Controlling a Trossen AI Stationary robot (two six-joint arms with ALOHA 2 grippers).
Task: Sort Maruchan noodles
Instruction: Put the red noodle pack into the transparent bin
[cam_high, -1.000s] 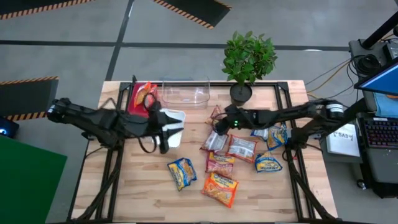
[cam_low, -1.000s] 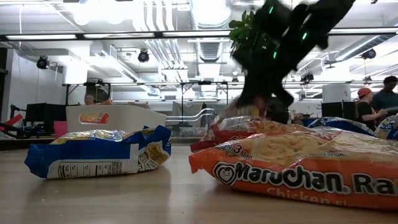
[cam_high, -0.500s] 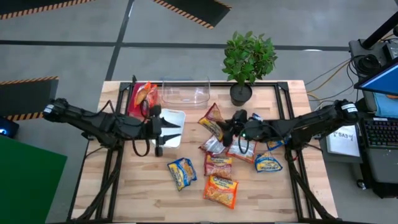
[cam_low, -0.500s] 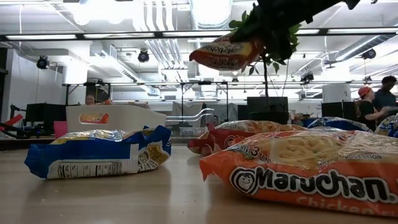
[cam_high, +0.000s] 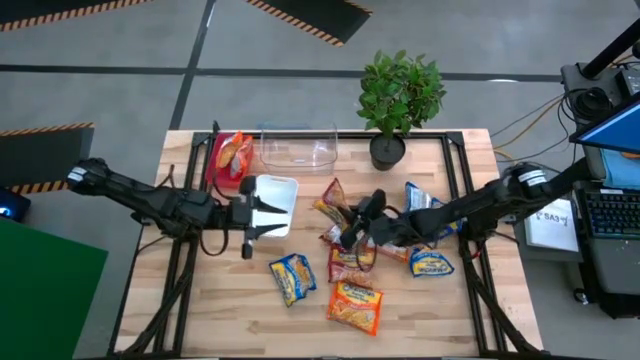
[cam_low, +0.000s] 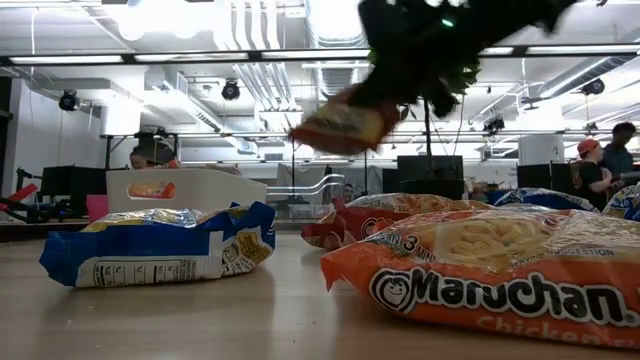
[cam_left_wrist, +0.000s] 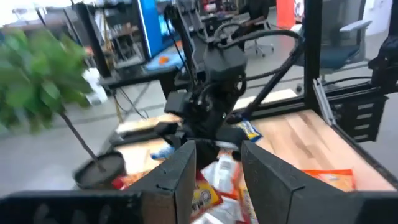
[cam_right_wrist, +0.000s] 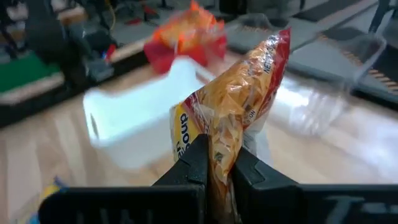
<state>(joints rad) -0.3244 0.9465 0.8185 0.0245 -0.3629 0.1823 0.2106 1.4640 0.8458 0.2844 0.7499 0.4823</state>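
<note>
**Right hand carrying a dark-red and yellow packet toward the trays**

Nearest the low camera, your orange packet (cam_low: 480, 275) and blue one (cam_low: 160, 245) lie flat on the counter (cam_high: 240, 300), unsorted. Behind them sits the rest of the pile (cam_high: 385, 250), a loose cluster at mid-counter: red-brown, silvery and blue-yellow packs, some overlapping.

Your right hand (cam_high: 345, 222) is above that pile, clamped shut on the edge of a dark-red and yellow held packet (cam_right_wrist: 239, 112). It's pinched by one end, so it hangs clear of the pile and lifts nothing else with it. The low view shows it well off the counter (cam_low: 340, 125).

Your left hand (cam_high: 250, 212) is parked over the white tray (cam_high: 285, 190), fingers (cam_left_wrist: 177, 177) part open, nothing between them. Judgement: it's held back there to leave the right arm a clear path.

Farther back, along the far edge: red tray (cam_high: 212, 160) with an orange packet in it (cam_high: 235, 152), then the clear tray (cam_high: 300, 155), which looks empty, then the potted plant (cam_high: 400, 95) off to the right side.

Judgement: this packet isn't orange, so the clear tray is the likely drop. That means reaching past the white tray and near your left hand, so watch the clearance. The grip is on the thin crinkly edge only; a fast swing could let it slip.
</note>
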